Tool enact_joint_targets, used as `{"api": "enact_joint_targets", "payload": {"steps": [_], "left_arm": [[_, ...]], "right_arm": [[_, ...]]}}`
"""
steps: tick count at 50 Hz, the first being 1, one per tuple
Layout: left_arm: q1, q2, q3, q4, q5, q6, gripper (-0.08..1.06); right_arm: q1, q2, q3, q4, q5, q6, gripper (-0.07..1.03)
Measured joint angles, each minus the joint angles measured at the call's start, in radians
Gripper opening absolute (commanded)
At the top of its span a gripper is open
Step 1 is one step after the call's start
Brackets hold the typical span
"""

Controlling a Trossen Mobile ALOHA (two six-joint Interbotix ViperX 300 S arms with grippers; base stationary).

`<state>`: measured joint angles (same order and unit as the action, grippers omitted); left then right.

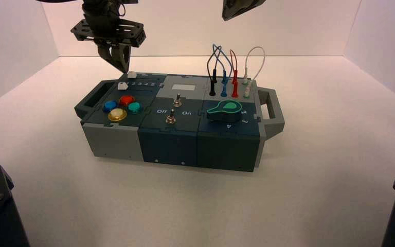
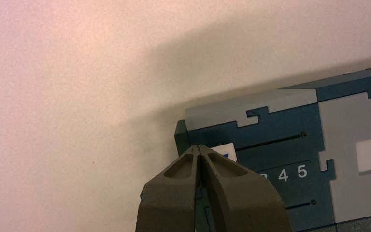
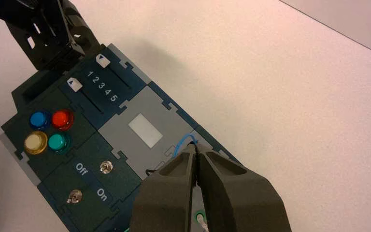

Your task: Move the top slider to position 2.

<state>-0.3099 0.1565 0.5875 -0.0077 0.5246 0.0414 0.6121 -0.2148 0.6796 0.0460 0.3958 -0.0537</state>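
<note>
At the panel's outer end, the left claw [image 2: 198, 147], tips together, hangs beside the top slider [image 2: 225, 151], which sits at the 1 end. Pushing too hard could overshoot 2; a high pass could miss the knob. The right claw [image 3: 195, 147] idles above the wires [image 3: 183, 141].

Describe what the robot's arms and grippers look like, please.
Both arms are black. The left gripper and right gripper each have two dark, tapering fingers with hollowed faces. The left arm carries a wide bracket with holes, and a thin cable loops beside it.
</note>
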Motion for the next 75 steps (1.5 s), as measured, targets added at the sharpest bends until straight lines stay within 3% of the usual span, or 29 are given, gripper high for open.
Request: {"api": "enact_joint_targets", "payload": {"steps": [75], "left_arm": [[-0.029,0.018,-0.002,-0.005,0.008,0.0,-0.03]], "right_arm": [[0.0,0.0,0.0,0.0,0.0,0.002,-0.02]]}}
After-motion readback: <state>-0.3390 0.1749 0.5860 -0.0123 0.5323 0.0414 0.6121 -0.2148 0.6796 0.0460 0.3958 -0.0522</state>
